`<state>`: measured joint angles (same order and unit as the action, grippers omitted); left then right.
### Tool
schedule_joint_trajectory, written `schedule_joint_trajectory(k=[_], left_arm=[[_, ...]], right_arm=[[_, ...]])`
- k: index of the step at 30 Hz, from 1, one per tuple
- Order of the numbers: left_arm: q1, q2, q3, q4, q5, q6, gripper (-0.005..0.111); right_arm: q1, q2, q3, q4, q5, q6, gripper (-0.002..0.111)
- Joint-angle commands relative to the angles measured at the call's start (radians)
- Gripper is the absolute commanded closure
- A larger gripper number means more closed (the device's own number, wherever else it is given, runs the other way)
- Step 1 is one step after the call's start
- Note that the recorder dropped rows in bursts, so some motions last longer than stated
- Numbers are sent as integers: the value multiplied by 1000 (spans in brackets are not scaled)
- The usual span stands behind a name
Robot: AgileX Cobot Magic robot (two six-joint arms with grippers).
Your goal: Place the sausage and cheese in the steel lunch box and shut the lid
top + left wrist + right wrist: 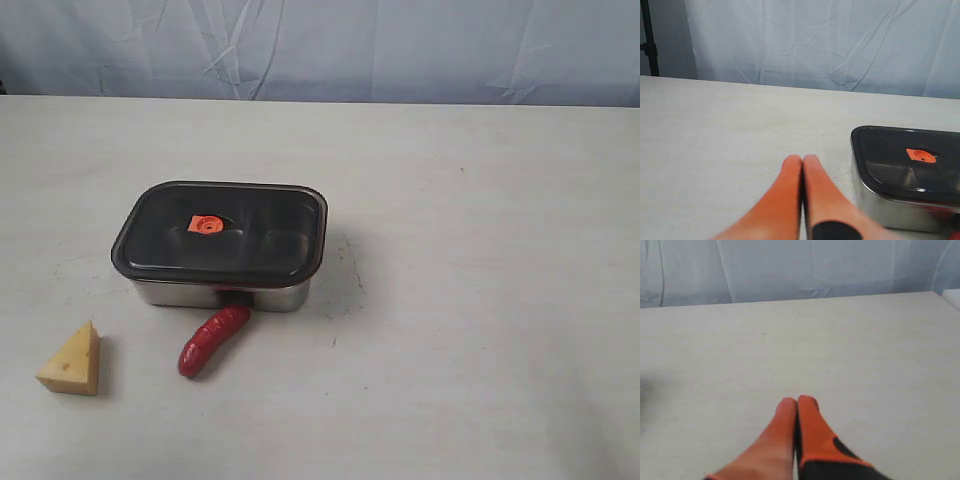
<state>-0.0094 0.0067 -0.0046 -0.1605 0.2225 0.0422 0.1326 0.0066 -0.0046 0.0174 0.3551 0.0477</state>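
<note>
1. Two toy foods wait outside the steel lunch box (220,292) on a pale surface (480,250). The red sausage (213,340) lies at the box's near wall, its upper end touching or almost touching the steel. The cheese (72,362) wedge stands well apart to the left of it.
2. The dark lid (250,230) sits squarely on the box, orange valve tab (206,226) up, so the inside is covered. By this layout nothing is packed yet, and the lid will likely have to come off before either food goes in.
3. Both foods lie on the camera side of the box, in the open and clear of each other. The arrangement appears meant to give each a free approach from above.
4. The left hand (802,159) has its two orange fingers (785,190) pressed together, tip to tip, pinching nothing. It hangs apparently clear of the bare surface, with the lidded box near its fingertips.
5. The right hand (796,401) is likewise pressed together and empty. Only bare surface lies ahead of it, and of the task's things only the box's edge is in its view, at the far left.
6. Neither hand appears in the exterior view, which suggests both arms are back from the box, though the right one is already moving.
</note>
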Motion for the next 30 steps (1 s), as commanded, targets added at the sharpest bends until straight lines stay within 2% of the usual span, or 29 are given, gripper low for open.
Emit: schedule_joint_trajectory(k=[1,3,6,8,10,13,14,17,23,27,30], left_arm=[[7,-7,5,-6,-12,-1,107],[7,-7,5,-6,-12,-1,107],[7,-7,5,-6,-12,-1,107],[7,-7,5,-6,-12,-1,107],[7,-7,5,-6,-12,-1,107],[7,-7,5,-6,-12,-1,107],[7,-7,5,-6,-12,-1,107],[7,-7,5,-6,-12,-1,107],[7,-7,5,-6,-12,-1,107],[5,-7,5,-6,-12,-1,107],[-7,-7,5,-6,-12,-1,107]], right_arm=[[-5,-7,5,-98,-105,-7,109],[-5,-7,5,-53,-210,10,109],[-3,-7,5,194,-482,57,109],[-3,-7,5,250,-600,57,109],[-3,-7,5,314,-637,112,109],[-3,-7,5,402,-527,447,109],[-3,-7,5,402,-465,495,109],[-3,-7,5,404,-346,504,109],[-3,25,-27,389,-314,503,109],[-3,156,-129,304,-264,493,109],[-3,318,-236,294,-236,391,109]])
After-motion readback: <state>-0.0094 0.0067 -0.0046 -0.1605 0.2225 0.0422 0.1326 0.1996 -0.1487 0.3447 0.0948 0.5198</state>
